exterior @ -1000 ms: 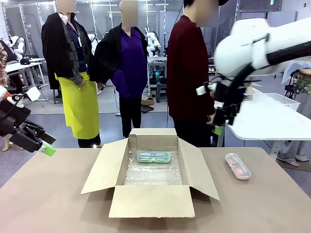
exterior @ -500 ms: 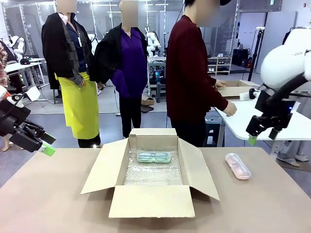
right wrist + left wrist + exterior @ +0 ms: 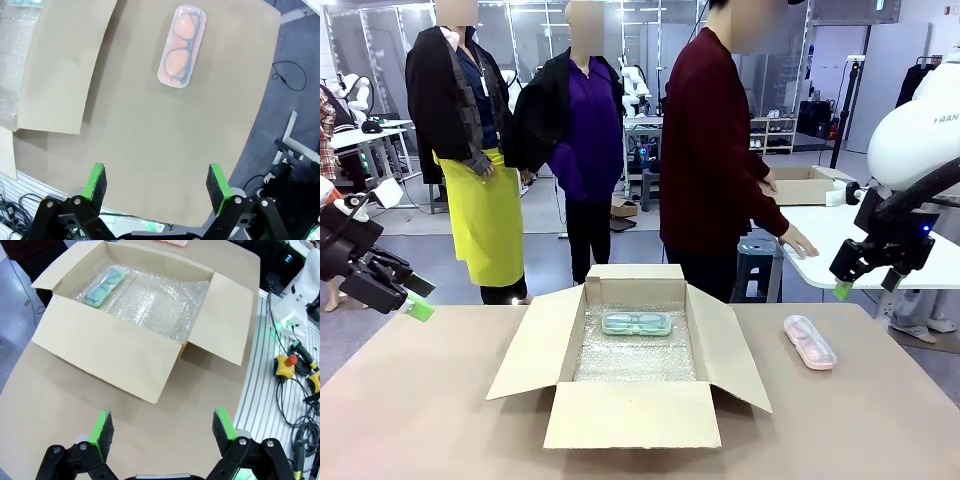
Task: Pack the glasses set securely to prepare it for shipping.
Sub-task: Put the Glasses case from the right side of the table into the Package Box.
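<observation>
Lying flat on the bubble wrap [image 3: 635,362] at the far end of the open cardboard box [image 3: 632,415], the mint-green case [image 3: 636,323] is cushioned for shipping. The pink case [image 3: 809,341] sits on the bare table [image 3: 440,400] just right of the box, not yet packed. The right gripper [image 3: 865,285] hangs above it, fingers apart and empty, probably to pick it up. The left gripper [image 3: 415,297] hovers far left, also spread and empty, clear of the flaps.

On the table [image 3: 410,400], centred, a box [image 3: 630,415]; inside, on bubble wrap [image 3: 630,362] by the far wall, one glasses case [image 3: 636,323]; right of the box, a second glasses case [image 3: 809,341].
</observation>
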Robot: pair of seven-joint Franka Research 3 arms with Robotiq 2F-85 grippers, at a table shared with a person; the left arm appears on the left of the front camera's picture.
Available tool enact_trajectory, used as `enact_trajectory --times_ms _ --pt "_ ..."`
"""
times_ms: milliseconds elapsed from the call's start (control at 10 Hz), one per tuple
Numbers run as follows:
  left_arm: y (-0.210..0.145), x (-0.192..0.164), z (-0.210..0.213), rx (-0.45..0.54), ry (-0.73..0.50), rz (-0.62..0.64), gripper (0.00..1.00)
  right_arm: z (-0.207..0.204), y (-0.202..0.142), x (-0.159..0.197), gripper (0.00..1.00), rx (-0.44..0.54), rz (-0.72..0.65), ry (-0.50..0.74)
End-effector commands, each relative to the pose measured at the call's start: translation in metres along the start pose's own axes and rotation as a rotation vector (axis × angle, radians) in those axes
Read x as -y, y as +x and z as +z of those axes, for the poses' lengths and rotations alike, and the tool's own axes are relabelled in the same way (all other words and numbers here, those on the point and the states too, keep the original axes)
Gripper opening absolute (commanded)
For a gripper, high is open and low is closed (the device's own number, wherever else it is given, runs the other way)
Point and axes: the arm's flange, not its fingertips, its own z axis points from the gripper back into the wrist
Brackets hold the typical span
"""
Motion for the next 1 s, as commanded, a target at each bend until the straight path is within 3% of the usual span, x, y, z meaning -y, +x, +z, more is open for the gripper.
enact_trajectory --times_ms 0,700,900 --pt "-0.001 -0.001 0.002 0.023 -0.017 -0.02 1.0 0.0 0.0 0.0 1.0 -0.003 0.002 0.0" --pt "-0.001 -0.001 0.002 0.023 -0.017 -0.02 1.0 -0.001 0.0 0.0 1.0 -0.003 0.0 0.0" --pt "-0.001 -0.001 0.002 0.023 -0.017 -0.02 1.0 -0.02 0.024 -0.002 1.0 -0.04 -0.028 -0.001"
